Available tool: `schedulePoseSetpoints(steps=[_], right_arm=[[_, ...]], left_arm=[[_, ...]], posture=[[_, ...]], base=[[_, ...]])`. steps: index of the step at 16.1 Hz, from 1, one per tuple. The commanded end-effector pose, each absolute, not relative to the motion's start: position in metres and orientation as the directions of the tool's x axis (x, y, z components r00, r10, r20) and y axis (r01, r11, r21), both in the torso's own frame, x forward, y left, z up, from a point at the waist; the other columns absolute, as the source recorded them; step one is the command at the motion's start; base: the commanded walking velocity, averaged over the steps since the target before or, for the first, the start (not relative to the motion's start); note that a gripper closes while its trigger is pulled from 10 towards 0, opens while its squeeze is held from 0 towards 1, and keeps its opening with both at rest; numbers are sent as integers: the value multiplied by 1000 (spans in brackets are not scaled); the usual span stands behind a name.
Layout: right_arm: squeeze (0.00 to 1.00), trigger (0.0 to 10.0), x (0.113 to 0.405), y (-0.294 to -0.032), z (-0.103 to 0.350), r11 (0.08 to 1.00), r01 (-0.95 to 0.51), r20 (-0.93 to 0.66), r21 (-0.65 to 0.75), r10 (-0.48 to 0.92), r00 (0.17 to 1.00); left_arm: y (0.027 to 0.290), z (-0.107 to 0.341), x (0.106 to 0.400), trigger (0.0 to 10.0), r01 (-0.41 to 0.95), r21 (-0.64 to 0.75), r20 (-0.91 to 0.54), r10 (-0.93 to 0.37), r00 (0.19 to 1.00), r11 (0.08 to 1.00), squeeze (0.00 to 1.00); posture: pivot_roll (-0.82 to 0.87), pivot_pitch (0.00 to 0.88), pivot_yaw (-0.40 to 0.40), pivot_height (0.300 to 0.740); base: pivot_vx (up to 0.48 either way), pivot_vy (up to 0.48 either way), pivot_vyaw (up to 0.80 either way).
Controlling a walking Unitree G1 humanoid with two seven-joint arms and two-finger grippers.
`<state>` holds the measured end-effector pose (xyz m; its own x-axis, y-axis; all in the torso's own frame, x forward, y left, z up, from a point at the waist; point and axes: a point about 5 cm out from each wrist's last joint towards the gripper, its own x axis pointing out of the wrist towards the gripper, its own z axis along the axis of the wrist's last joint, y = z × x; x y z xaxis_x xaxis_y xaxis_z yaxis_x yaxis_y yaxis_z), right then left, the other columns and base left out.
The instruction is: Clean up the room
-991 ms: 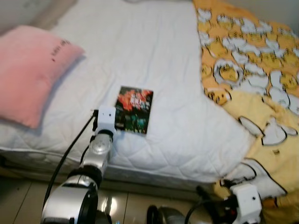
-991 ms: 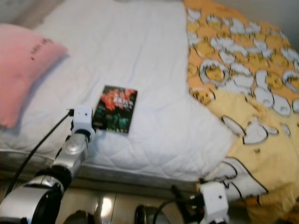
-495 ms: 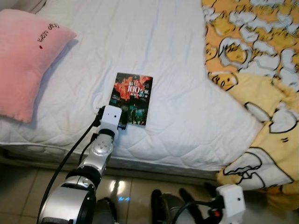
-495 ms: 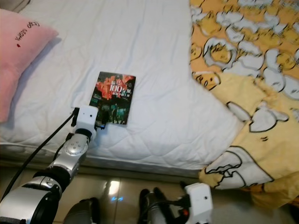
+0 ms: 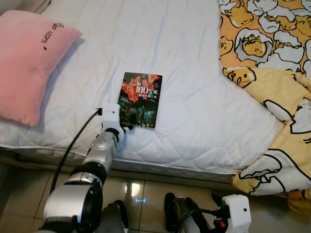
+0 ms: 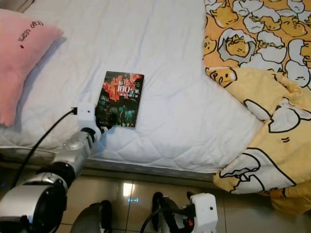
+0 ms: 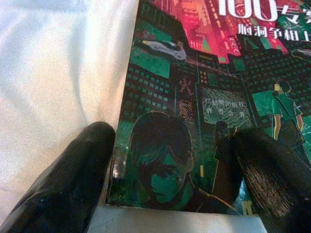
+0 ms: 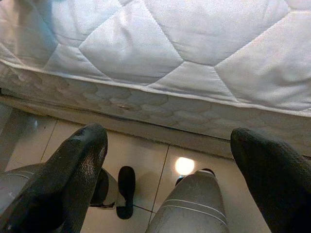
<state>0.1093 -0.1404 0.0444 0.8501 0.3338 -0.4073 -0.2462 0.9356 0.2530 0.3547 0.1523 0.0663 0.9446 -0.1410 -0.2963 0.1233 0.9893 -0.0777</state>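
Observation:
A paperback book [image 5: 140, 99] with a dark red and green cover lies flat on the white quilted bed [image 5: 194, 97], near its front edge. My left gripper [image 5: 126, 127] rests at the book's near left corner and is open. In the left wrist view one finger [image 7: 73, 174] lies on the sheet just off the book's [image 7: 204, 97] edge, and the other finger [image 7: 272, 174] lies over the cover. My right gripper [image 8: 170, 136] hangs low in front of the mattress edge, open, with nothing between its fingers.
A pink pillow [image 5: 29, 63] lies at the bed's left. A yellow patterned duvet [image 5: 272, 73] covers the right side and hangs over the front right corner. Glossy tiled floor [image 5: 141, 189] runs along the bed's front.
The camera has tilted down and shifted, so the bed sits differently in the picture. My left gripper stays at the book's near edge; the book has not moved on the bed.

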Motion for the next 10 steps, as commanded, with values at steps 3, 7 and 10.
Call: schedulePoseSetpoints(steps=[3, 7, 10], right_arm=[[0, 10000, 108, -144, 38, 946, -214, -437, 243, 304, 847], [0, 10000, 113, -143, 37, 948, -207, -433, 241, 296, 851], [0, 10000, 119, -144, 40, 944, -205, -416, 258, 300, 858]], left_arm=[[153, 40, 339, 0, 152, -38, -447, -153, 881, 988, 0], [163, 44, 342, 0, 64, -164, -453, -133, 882, 984, 0], [157, 44, 342, 0, 137, -163, -444, -197, 874, 977, 0]], posture=[[-123, 304, -41, 740], [-123, 301, -33, 740], [-124, 296, -32, 740]], base=[[0, 0, 0], [0, 0, 0], [0, 0, 0]])
